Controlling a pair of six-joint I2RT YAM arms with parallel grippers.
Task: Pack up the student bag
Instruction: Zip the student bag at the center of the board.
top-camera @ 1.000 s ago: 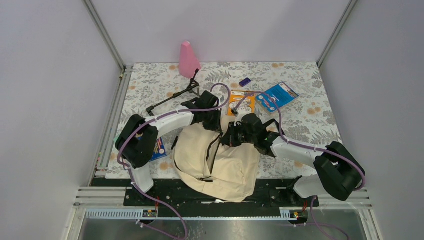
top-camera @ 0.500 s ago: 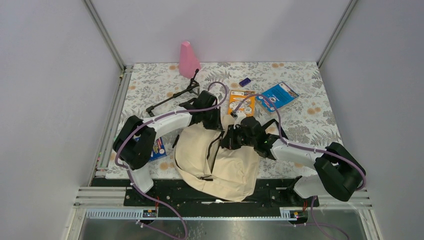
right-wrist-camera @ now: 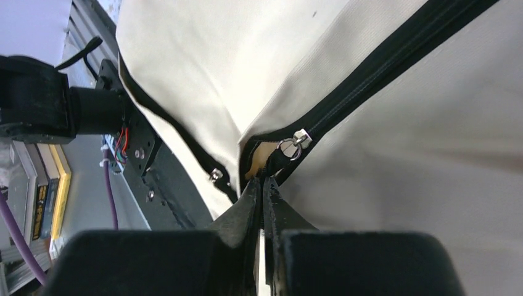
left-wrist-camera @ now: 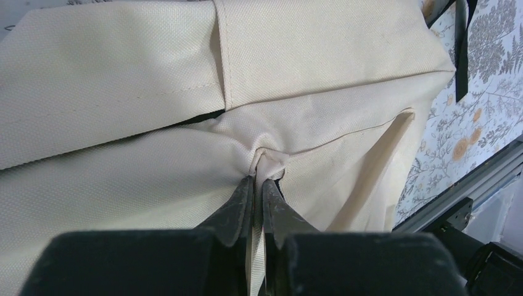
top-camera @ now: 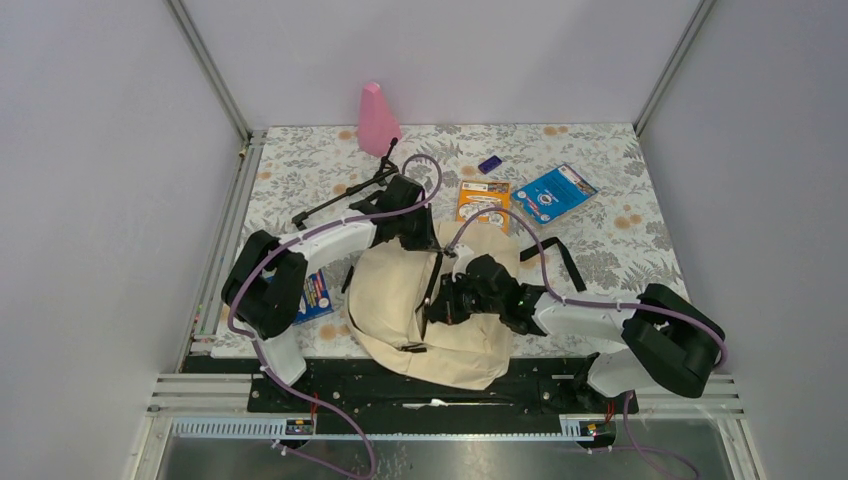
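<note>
Plain grey walls close in a desk (top-camera: 620, 250) covered with a floral cloth. The student bag (top-camera: 385, 290) lies at the near edge of it, between the two arms, and its lower end laps over the black base plate (top-camera: 330, 378) where the arms are bolted. From overhead I see a black zipper line running down the middle of the cream fabric, and a black strap (top-camera: 566, 262) trailing off onto the cloth on the right.

On my left wrist feed, the left gripper (left-wrist-camera: 258, 180) is clamped on the bag. Its fingers (left-wrist-camera: 237, 206) pinch a small raised fold of cream fabric, and the cloth puckers toward the tips. Overhead, this arm reaches the bag's far end.

On my right wrist feed, the right gripper (right-wrist-camera: 263, 180) has its jaws pressed together, tips right at the end of the black zipper (right-wrist-camera: 382, 58), just below the slider's metal ring (right-wrist-camera: 290, 148). A dark tab seems to lead from the ring down to the tips, but I cannot tell whether it is actually caught between them.

Well behind the bag on the cloth sit a pink cone-shaped object (top-camera: 377, 118), a black folding stand (top-camera: 345, 195), a small purple item (top-camera: 489, 164), an orange booklet (top-camera: 483, 200) and a blue booklet (top-camera: 556, 192). A book (top-camera: 316, 296) lies partly under the left arm's elbow.
</note>
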